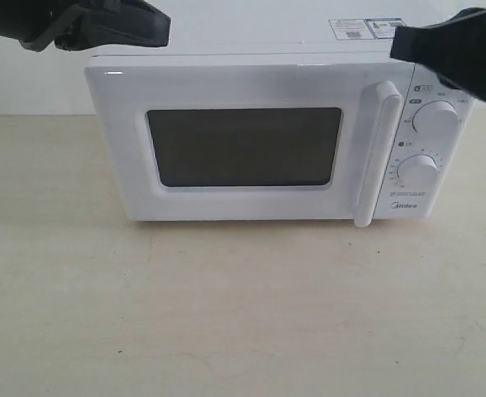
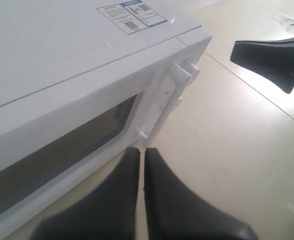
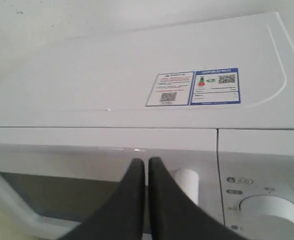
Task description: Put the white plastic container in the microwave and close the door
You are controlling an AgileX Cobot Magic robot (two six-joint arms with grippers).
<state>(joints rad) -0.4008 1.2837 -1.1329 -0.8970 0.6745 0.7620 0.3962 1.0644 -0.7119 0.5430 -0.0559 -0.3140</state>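
Observation:
The white microwave (image 1: 259,141) stands at the back of the table with its door (image 1: 243,147) closed flat, dark window in the middle and bar handle (image 1: 374,157) at its right. The white plastic container shows in no view. My left gripper (image 1: 156,29) hovers high at the upper left, above the microwave's top corner, shut with nothing in it; its fingers (image 2: 157,165) meet in the left wrist view. My right gripper (image 1: 400,41) hangs at the upper right over the dials, also shut and empty, its tips (image 3: 147,162) in front of the door's top edge near the handle (image 3: 186,184).
Two round dials (image 1: 435,118) (image 1: 416,169) and the Midea logo (image 1: 404,208) sit on the right panel. A sticker (image 3: 193,88) lies on the microwave's top. The beige table (image 1: 243,314) stretches in front. A white wall stands behind.

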